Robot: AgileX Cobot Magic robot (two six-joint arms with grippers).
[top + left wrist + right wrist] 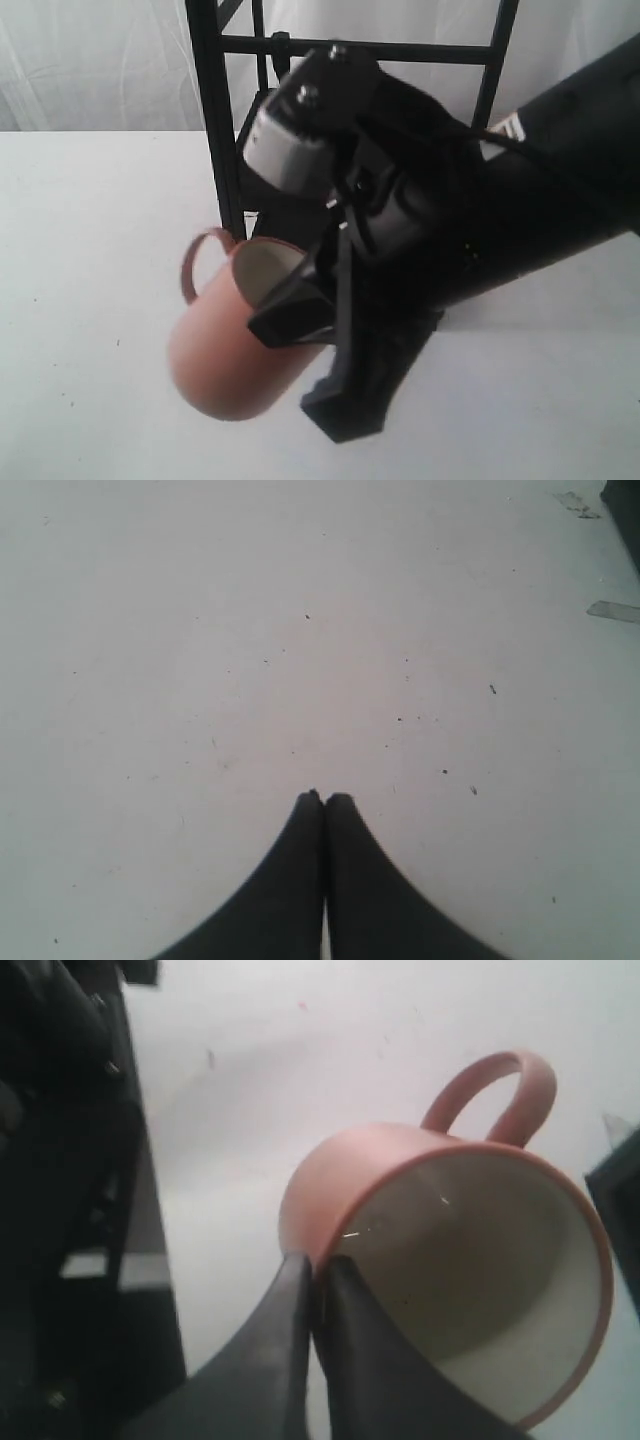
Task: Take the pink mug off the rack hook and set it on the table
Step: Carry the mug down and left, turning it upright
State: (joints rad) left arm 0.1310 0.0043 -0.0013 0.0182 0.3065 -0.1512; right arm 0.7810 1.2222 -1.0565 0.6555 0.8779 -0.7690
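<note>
The pink mug [225, 350] is held tilted in front of the rack [225, 150], well above the tabletop [80, 250]. Its wall is pinched at the rim by the right claw [316, 1265], with one finger inside. It is not in contact with the tabletop. The mug should be levelled, lowered until its base sits flat, and only then released. The left claw [322, 798] is pressed together on nothing. The mug is salmon-pink outside and cream inside, with a thin loop handle.

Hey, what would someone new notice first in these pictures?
The pink mug is tilted in front of the black rack, its rim pinched by the right claw. The right arm fills the exterior view's middle and right. The left claw is shut over the speckled white table.
</note>
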